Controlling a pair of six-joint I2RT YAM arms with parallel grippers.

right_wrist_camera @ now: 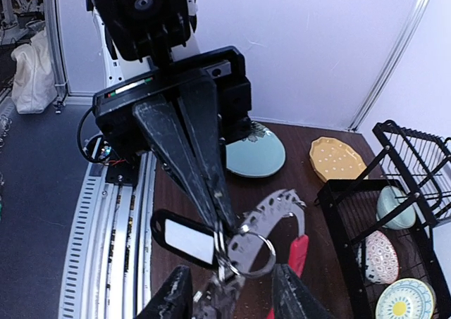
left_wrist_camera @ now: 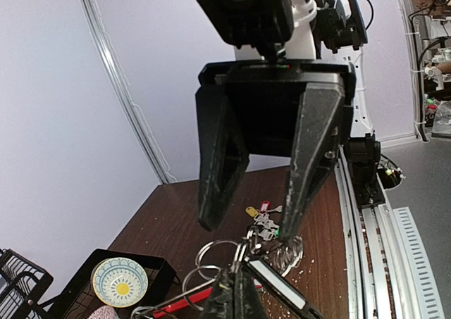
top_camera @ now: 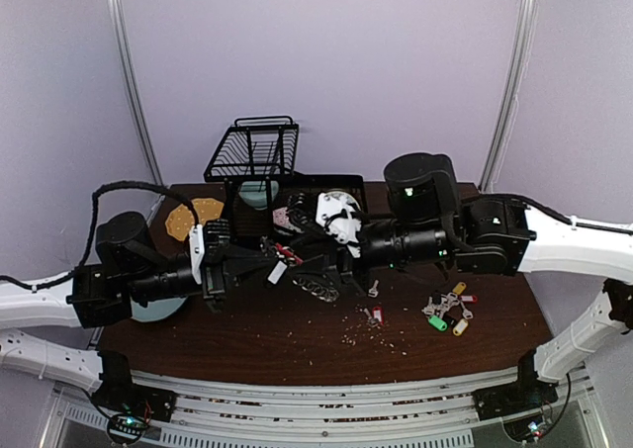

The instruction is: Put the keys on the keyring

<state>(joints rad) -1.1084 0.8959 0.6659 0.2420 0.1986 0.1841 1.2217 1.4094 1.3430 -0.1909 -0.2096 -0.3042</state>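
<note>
Noted left tool (right_wrist_camera: 223,226) clamped shut on white-tagged key (right_wrist_camera: 184,239), tag's long axis sticking sideways from the fingertips, away from keyring (right_wrist_camera: 282,210). Read nothing on tag: plain white face. Found keyring between both tools, red arc beside right tool (left_wrist_camera: 248,226), fingers there spread wide, gripping nothing. Cannot make out key blade. Spotted coloured-tag keys (top_camera: 447,310) on surface (top_camera: 297,344), mostly bunched together.

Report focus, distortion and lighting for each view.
Top external: even light, yet the keyring barely stands out from the dark table. Left wrist: the wide-angle lens bends the wall rail; the left gripper at the frame's bottom is soft. Right wrist: the right gripper blurs up close, as does the tagged key.
</note>
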